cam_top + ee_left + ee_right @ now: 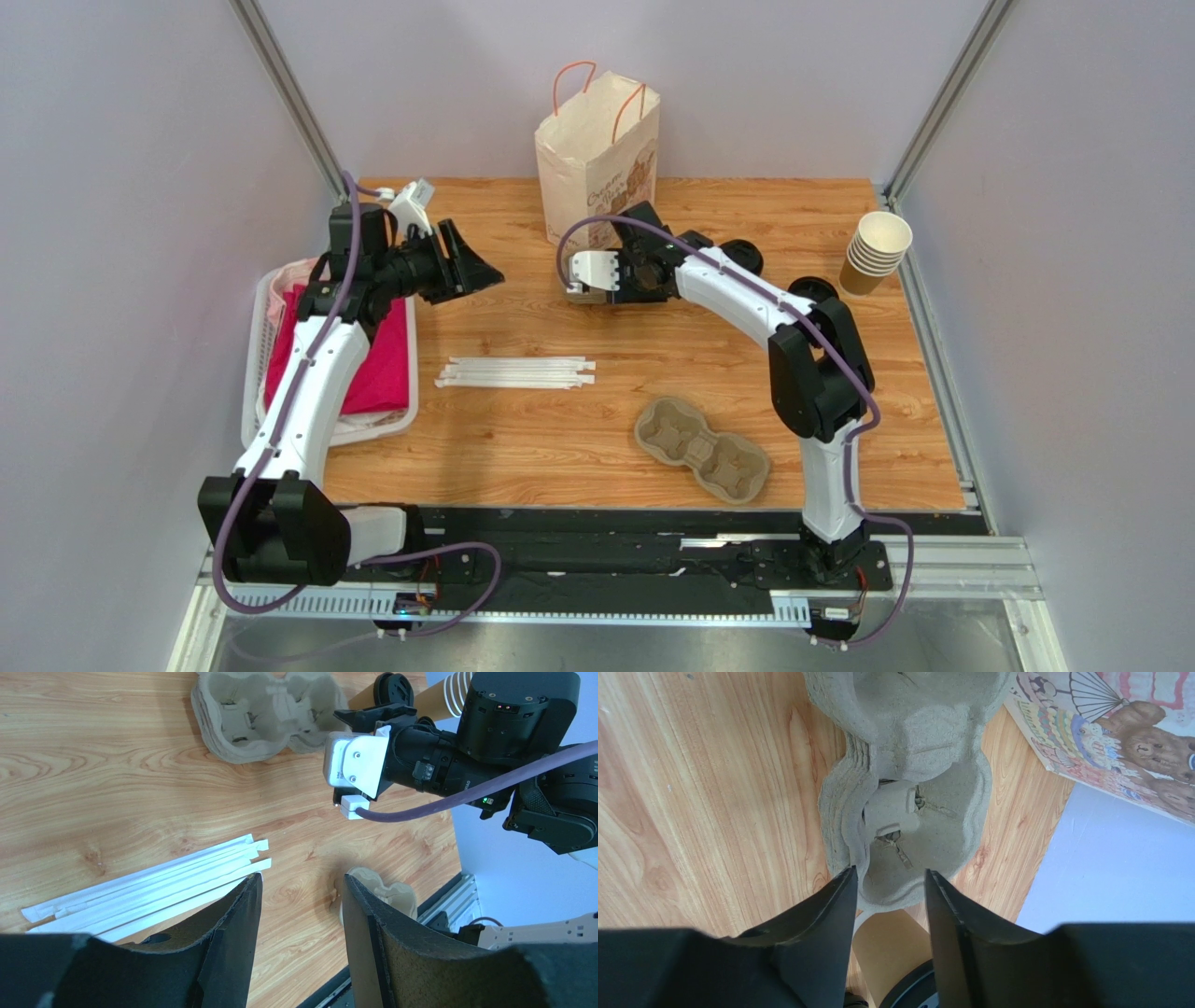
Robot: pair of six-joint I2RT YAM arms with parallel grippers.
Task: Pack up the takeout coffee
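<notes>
Right wrist view shows the right gripper (pixel 889 875) empty near the takeout coffee (pixel 892 945) — both fingers are clear of the sides of the tan cup. Its black lid is at 6 o'clock, closest to the camera. At 12 o'clock, just past the fingertips, a tray stack (pixel 913 756) of gray-brown cup holders lies on the wooden table (pixel 703 812). The cup's bottom end points at the nearest pocket; I cannot tell if it touches. A paper bag (pixel 1116 735) with teddy bears on it is at 2 o'clock.

From the top camera, cream cups (pixel 877 249) sit at 2 o'clock on the table. A second tray (pixel 703 448) is at 5 o'clock and white straws (pixel 514 374) are near the middle. A white basket (pixel 258 336) with a pink cloth (pixel 379 357) is at 9 o'clock. The left gripper (pixel 481 266) hangs near 10 o'clock with its fingers wide apart — nothing is in it.
</notes>
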